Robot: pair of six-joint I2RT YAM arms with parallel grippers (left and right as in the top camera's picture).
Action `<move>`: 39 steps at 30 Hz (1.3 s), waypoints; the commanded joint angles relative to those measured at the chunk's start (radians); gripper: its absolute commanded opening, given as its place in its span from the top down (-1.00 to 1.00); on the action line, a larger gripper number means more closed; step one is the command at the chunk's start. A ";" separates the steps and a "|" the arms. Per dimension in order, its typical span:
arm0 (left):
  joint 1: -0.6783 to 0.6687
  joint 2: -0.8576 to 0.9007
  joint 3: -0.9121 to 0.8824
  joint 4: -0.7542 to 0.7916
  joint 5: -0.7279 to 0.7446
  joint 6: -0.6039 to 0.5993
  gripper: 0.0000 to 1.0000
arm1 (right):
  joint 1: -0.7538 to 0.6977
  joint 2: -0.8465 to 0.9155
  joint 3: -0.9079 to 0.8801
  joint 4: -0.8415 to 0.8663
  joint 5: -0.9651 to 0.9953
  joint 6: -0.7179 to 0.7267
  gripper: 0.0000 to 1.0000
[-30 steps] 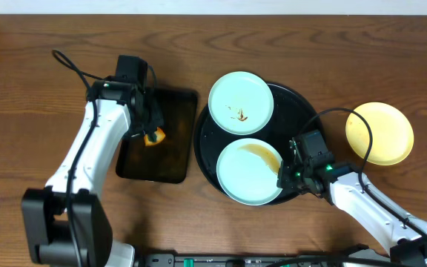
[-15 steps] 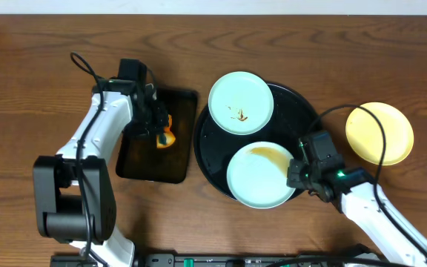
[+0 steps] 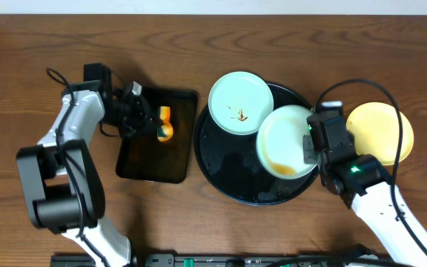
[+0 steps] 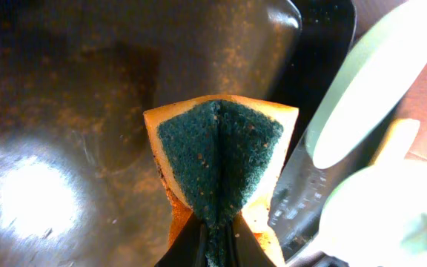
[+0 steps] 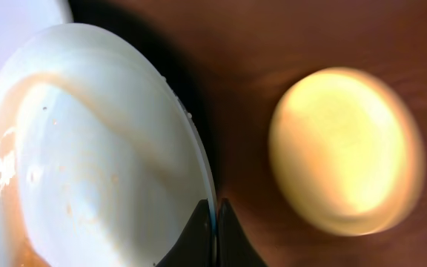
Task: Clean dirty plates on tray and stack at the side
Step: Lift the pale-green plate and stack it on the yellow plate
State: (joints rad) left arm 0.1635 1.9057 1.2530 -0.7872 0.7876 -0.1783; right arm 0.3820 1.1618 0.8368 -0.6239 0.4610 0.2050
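Reaching in from the table's right, the right gripper point(image 3: 308, 142) pinches the rim of a smeared mint plate point(image 3: 282, 141) over the round black tray point(image 3: 228, 174). The left gripper point(image 3: 145, 122), its arm bent, clamps an orange-green sponge point(image 3: 165, 124) above the rectangular tray point(image 3: 150, 163).

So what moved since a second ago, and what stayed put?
The right pincer, shut on the smeared mint plate, carried it rightward across the round tray toward the yellow plate. The left pincer, shut on the sponge, shifted it slightly farther back over the rectangular tray. Nothing was let go. The other mint plate, the yellow plate and both trays stayed put.
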 commanded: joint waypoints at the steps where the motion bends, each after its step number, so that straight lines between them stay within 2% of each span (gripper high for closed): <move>1: 0.033 0.055 -0.008 -0.004 0.167 0.052 0.84 | 0.004 -0.016 0.056 0.003 0.212 -0.098 0.98; 6: 0.053 0.138 -0.008 -0.004 0.148 0.081 0.85 | 0.005 -0.016 0.080 0.002 0.241 -0.139 0.98; 8: 0.055 0.168 -0.008 -0.003 0.062 0.081 0.85 | 0.005 -0.016 0.080 0.000 0.241 -0.140 0.98; 9: 0.055 0.180 -0.008 -0.005 -0.029 0.080 0.85 | 0.006 -0.016 0.080 -0.004 0.241 -0.140 0.98; 13: 0.055 0.177 -0.007 -0.023 -0.172 0.048 0.85 | 0.006 -0.016 0.080 -0.006 0.241 -0.140 0.98; 19: 0.048 0.090 -0.004 -0.023 -0.070 0.054 0.85 | 0.005 -0.016 0.080 -0.005 0.243 -0.140 0.98; 22: 0.032 0.005 -0.004 -0.021 -0.078 0.086 0.85 | 0.001 -0.016 0.080 0.001 0.246 -0.139 0.98; 27: -0.038 -0.075 -0.005 -0.019 -0.310 0.088 0.85 | -0.017 -0.018 0.080 0.007 0.244 -0.100 0.98; 34: -0.144 -0.016 -0.008 -0.018 -0.376 0.089 0.85 | -0.037 -0.018 0.080 0.004 0.234 -0.087 0.98; 39: -0.178 0.040 -0.009 -0.019 -0.586 0.037 0.85 | -0.037 -0.018 0.080 0.003 0.230 -0.086 0.98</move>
State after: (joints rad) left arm -0.0078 1.9156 1.2499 -0.8036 0.3695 -0.1101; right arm 0.3511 1.1599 0.8909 -0.6231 0.6773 0.0986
